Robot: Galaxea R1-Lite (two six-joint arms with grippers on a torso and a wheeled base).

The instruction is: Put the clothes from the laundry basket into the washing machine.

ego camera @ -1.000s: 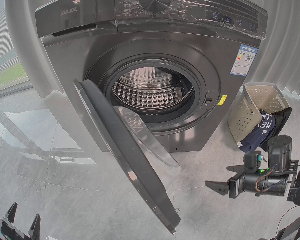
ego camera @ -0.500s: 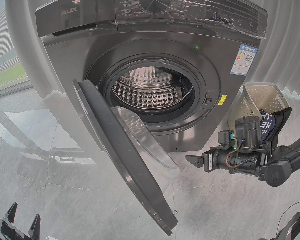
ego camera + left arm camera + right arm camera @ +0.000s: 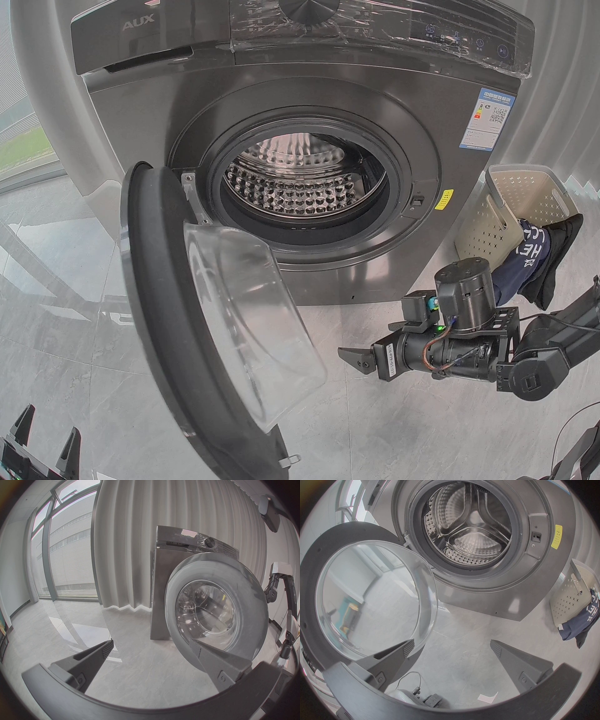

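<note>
With the left gripper (image 3: 151,645) low at the robot's far left, fingers apart and holding nothing, its wrist view adds the outer face of the door (image 3: 162,300), plus a pleated curtain (image 3: 125,542) and tall windows (image 3: 68,542) beside the washing machine (image 3: 375,94). In the head view the door stands swung wide to the left, its glass bowl (image 3: 250,319) facing the robot. The drum (image 3: 294,175) is open, no fabric inside; the right wrist view adds its paddles and a paper scrap (image 3: 487,697) on the floor. The right gripper (image 3: 451,644) hangs over the floor in front of the machine's lower right corner, fingers spread, empty. Clothes are at the laundry basket (image 3: 500,231), far right against the machine – a navy garment (image 3: 522,262) and a black garment (image 3: 559,250) drape over its rim. Labels: plastic film (image 3: 375,25) over the control panel, a blue-white sticker (image 3: 488,119) and a yellow sticker (image 3: 444,200) – print too small to make out. White lettering on the navy garment, partly folded.
</note>
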